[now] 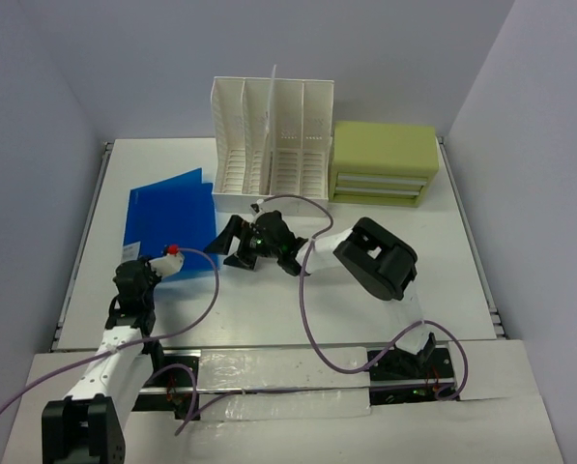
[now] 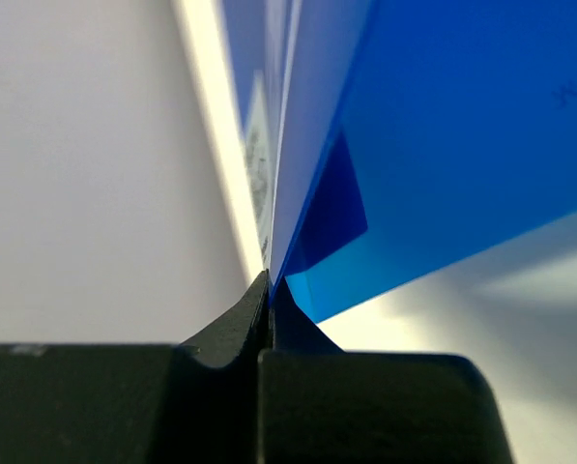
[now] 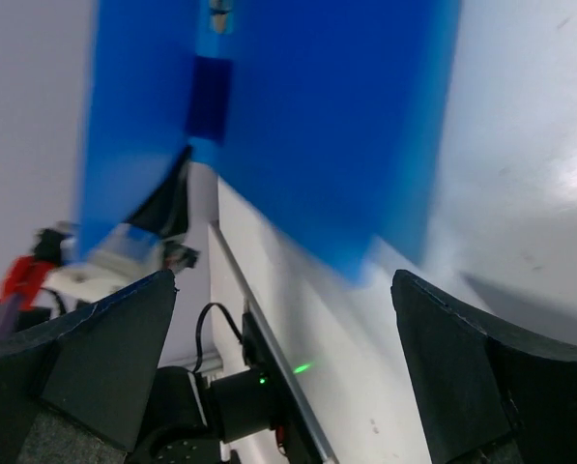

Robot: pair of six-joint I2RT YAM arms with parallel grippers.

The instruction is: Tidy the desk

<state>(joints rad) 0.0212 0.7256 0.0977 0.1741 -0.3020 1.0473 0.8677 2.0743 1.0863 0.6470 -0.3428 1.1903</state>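
On tabletop, left half | left jaws are pinching blue folder at its near corner | right jaws are standing spread wide, empty, facing folder's edge | tabletop is carrying white file rack, green drawer box at far edge

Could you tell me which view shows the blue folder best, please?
Top external: nearly the whole blue folder shows. Left wrist shows only its corner, pinched in the left gripper; right wrist, a blurred part.
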